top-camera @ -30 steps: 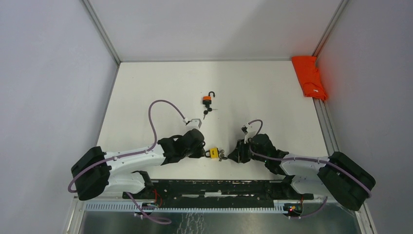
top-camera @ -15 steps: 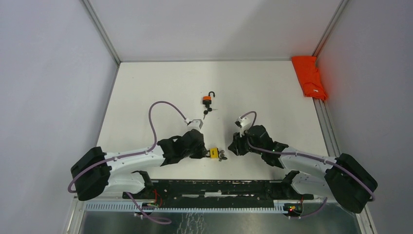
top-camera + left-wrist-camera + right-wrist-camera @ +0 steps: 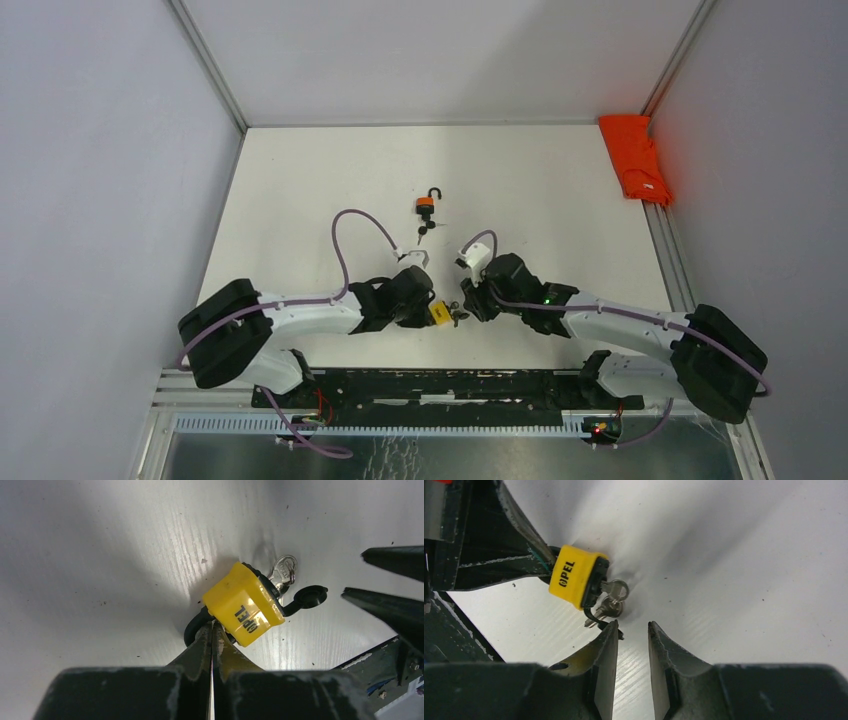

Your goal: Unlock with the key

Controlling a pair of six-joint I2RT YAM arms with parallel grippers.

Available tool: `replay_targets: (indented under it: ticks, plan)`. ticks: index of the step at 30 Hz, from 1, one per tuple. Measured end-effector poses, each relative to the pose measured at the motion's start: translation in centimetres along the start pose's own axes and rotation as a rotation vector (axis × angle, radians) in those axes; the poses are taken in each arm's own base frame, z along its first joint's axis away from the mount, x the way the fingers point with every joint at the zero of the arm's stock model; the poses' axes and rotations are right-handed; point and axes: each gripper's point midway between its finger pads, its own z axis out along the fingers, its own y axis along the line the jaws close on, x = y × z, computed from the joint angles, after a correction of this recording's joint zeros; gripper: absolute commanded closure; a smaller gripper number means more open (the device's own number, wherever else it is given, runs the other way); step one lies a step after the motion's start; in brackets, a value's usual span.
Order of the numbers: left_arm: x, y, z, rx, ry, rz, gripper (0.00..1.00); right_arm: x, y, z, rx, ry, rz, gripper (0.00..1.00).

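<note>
Your left gripper [image 3: 212, 628] has its jaws clamped on the shackle of the yellow padlock [image 3: 243, 611], on the table [image 3: 560, 190] between both arms. Your right gripper [image 3: 633, 628] holds its jaws apart, just beside the keys [image 3: 612, 601] at the lock's base.

The near padlock [image 3: 243, 611] was yellow with black lettering, its keys [image 3: 284, 570] silvery. The far padlock [image 3: 426, 205] was orange, its shackle [image 3: 434, 192] perhaps black. The cloth [image 3: 636, 158] was red-orange, the counter [image 3: 540, 190] white with faint grey streaks.

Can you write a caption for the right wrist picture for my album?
Right gripper, jaws open, hovers beside the keys on the yellow padlock.
</note>
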Motion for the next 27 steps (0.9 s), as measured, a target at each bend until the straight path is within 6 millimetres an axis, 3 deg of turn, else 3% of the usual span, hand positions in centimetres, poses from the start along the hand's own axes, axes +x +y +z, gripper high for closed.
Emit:
replay_targets:
  ticks: [8,17,27]
  plan:
    - [-0.6,0.1,0.3,-0.012,-0.021,0.029,0.98,1.4,0.1,1.0,0.039,0.079,-0.114,0.71]
    - [-2.0,1.7,0.8,-0.047,-0.040,0.039,0.98,0.1,0.4,1.5,0.070,0.064,-0.191,0.71]
    - [-3.2,2.5,1.2,-0.062,-0.057,0.076,0.98,0.1,1.9,2.6,0.035,0.048,-0.232,0.70]
